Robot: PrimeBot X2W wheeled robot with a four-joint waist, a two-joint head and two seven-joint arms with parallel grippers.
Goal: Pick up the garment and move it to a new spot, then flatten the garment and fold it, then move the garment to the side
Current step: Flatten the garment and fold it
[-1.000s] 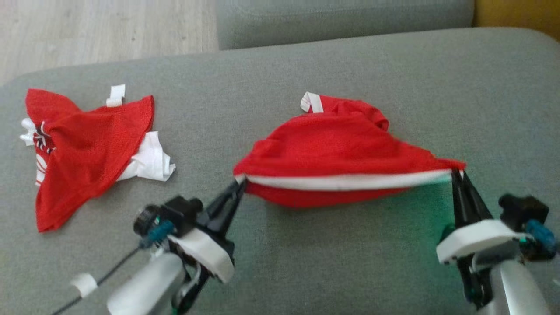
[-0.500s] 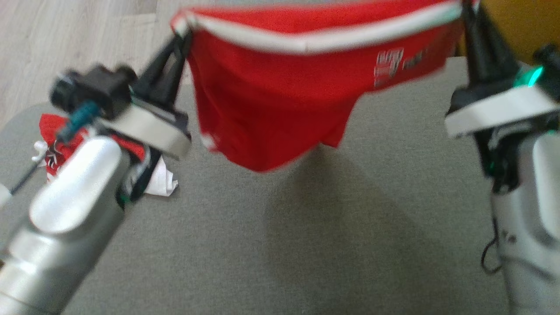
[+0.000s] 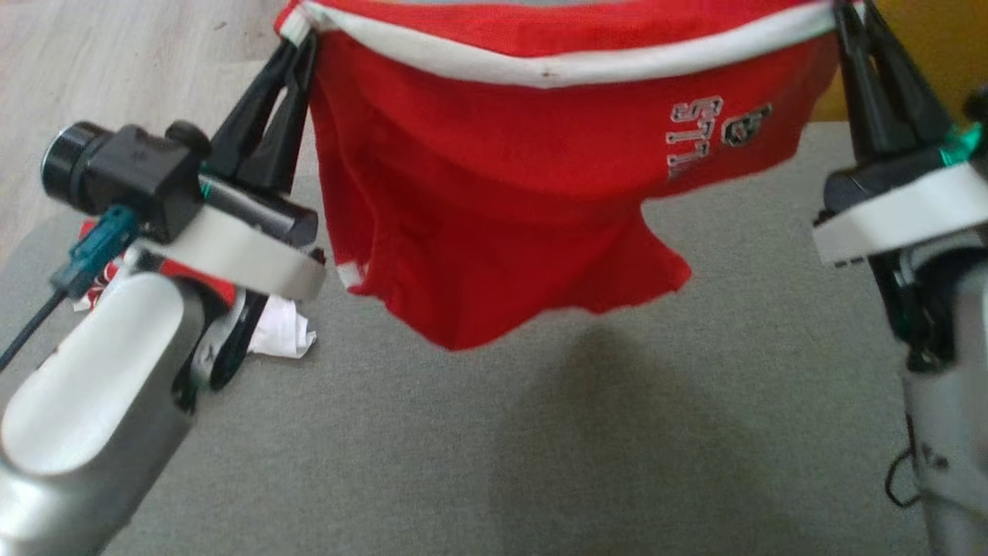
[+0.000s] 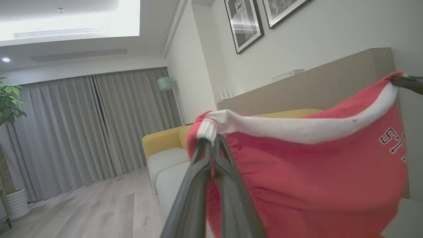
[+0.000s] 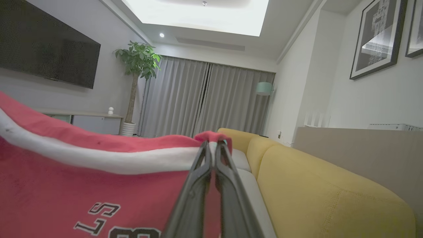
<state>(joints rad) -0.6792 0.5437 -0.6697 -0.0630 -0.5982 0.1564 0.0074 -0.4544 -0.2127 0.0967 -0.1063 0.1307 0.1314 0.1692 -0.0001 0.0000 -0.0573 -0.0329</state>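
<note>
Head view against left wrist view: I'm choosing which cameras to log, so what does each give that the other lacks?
Head view: the grey cushion under the red shorts, and a second red-and-white garment crumpled behind the left forearm. Left wrist view: the room, with grey curtains, framed pictures and a yellow sofa. Both: the shorts hanging by their white waistband, left gripper and right gripper shut on its ends, and the lettering.
</note>
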